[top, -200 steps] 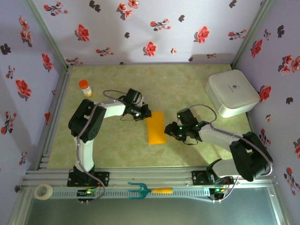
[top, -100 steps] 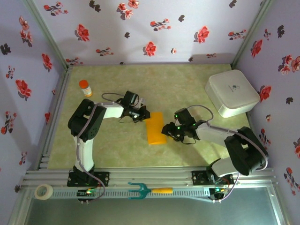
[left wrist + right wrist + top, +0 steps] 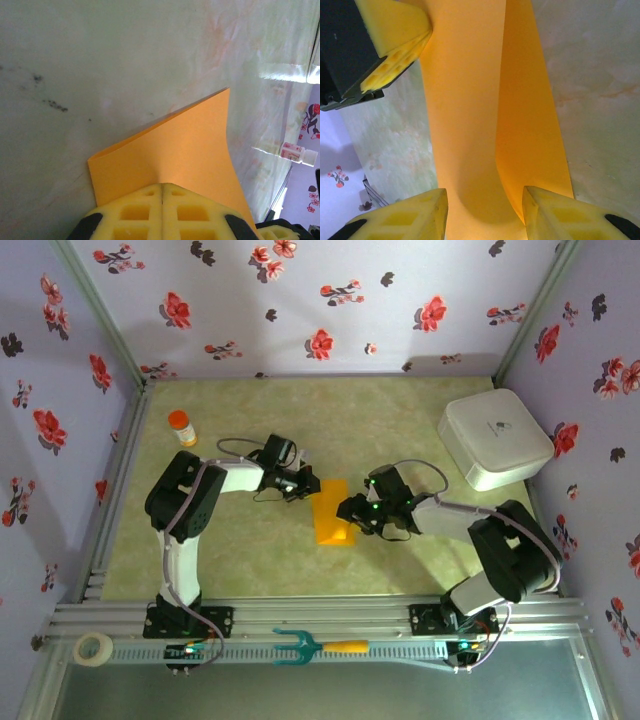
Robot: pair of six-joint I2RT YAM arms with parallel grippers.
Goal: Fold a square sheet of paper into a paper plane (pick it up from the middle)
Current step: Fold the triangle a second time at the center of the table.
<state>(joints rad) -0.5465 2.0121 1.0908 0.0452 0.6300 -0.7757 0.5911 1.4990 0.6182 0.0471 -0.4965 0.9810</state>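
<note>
Left pincer clamping sheet, right pincer straddling it

You have bright, even overhead light; shadows on the pale green marbled surface are soft. White glare streaks it in your left wrist view; the thin orange-yellow sheet of paper darkens in its fold.

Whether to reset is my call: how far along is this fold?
Early. Done: the thin orange-yellow paper sheet lies folded into a narrow strip. In hand: left gripper pinches its edge, open right gripper straddles the strip. Left: no pointed nose or wings yet.
</note>
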